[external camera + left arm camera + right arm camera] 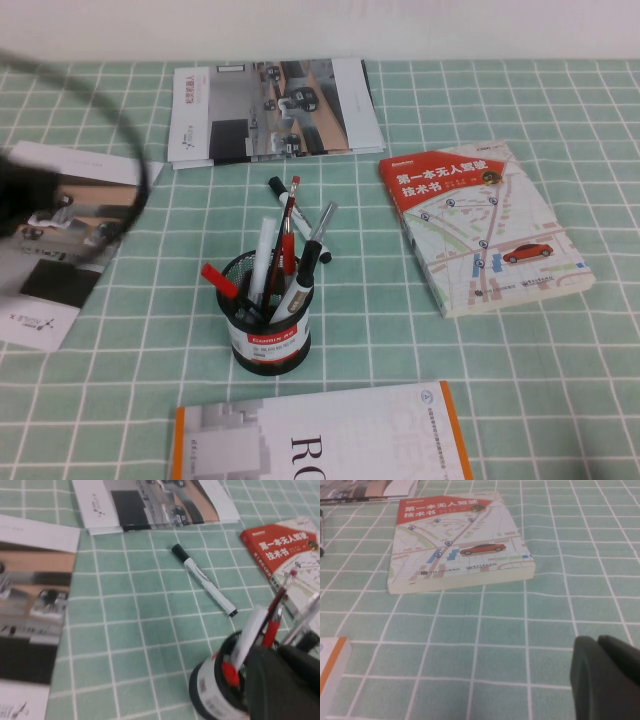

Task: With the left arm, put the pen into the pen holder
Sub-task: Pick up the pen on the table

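The pen (204, 580), a thick white marker with a black cap and black end, lies flat on the green checked cloth just behind the pen holder; its cap also shows in the high view (277, 186). The pen holder (265, 335), a black mesh cup with a red-and-white band, stands mid-table with several pens in it. My left arm (20, 190) is a black blur at the table's left edge, well away from the pen. My left gripper (277, 652) is shut and empty, with the holder (212, 690) beside it in the left wrist view. My right gripper (598, 641) is shut and empty over bare cloth.
A red-covered map book (485, 225) lies to the right of the holder. A brochure (270, 105) lies at the back, a magazine (60, 250) at the left under my left arm, and an orange-edged book (320, 440) at the front edge.
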